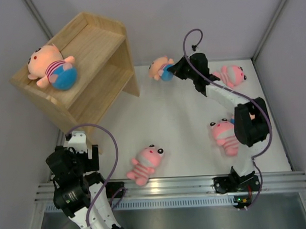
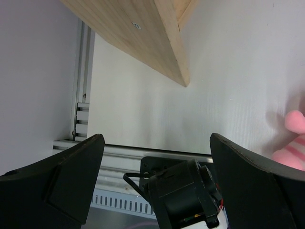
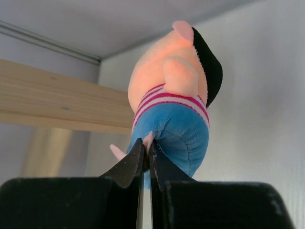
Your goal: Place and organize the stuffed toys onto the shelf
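The light wood shelf (image 1: 97, 53) stands at the back left. One boy doll (image 1: 52, 66) lies on its top board. My right gripper (image 1: 175, 69) is shut on a second boy doll (image 1: 161, 68) and holds it up, right of the shelf. In the right wrist view the jaws (image 3: 147, 149) pinch a leg at the doll's blue shorts (image 3: 178, 129), with the shelf (image 3: 57, 102) behind. Three pink animals lie on the table, at the back right (image 1: 232, 75), at the right (image 1: 224, 135) and at the near middle (image 1: 146, 163). My left gripper (image 1: 76, 148) is open and empty by the shelf's near corner.
In the left wrist view the open gripper (image 2: 157, 162) faces the left arm's base and the front rail (image 2: 124, 152), with the shelf's side panel (image 2: 147, 43) above and a pink animal (image 2: 293, 143) at the right edge. Grey walls close in the table on three sides.
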Robot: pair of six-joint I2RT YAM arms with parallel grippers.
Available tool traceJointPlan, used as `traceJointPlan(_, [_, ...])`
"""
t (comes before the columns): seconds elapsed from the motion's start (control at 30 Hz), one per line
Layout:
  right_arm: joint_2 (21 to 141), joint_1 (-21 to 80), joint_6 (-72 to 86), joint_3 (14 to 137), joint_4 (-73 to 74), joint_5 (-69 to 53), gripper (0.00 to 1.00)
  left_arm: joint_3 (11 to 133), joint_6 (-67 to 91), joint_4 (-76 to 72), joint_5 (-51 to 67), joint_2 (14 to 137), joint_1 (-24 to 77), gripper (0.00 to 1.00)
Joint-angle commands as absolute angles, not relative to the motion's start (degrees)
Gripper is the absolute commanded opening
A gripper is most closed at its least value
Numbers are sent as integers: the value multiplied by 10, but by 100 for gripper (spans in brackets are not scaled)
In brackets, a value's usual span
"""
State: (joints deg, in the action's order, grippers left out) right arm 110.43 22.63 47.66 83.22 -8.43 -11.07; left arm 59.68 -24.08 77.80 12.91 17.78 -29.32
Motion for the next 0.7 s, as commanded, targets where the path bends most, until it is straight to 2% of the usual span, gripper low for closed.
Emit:
traceJointPlan(0.0, [963,233,453,853,-120,-86,0,612,-247,758,146,179,-297,99])
traceJointPlan(0.17, [897,274,420,918,-84,-37,0,611,-250,758,154,171,-297,99])
traceJointPlan(0.27, [896,310,415,1014,-76,-19,0,609,-250,758,156,162,-297,99])
traceJointPlan(0.5, [1043,431,423,1256,-13,-17,0,606,-252,758,156,140,-297,99])
traceJointPlan(0.67, [1108,490,492,1280,-74,82,0,614,-253,761,154,130,-297,98])
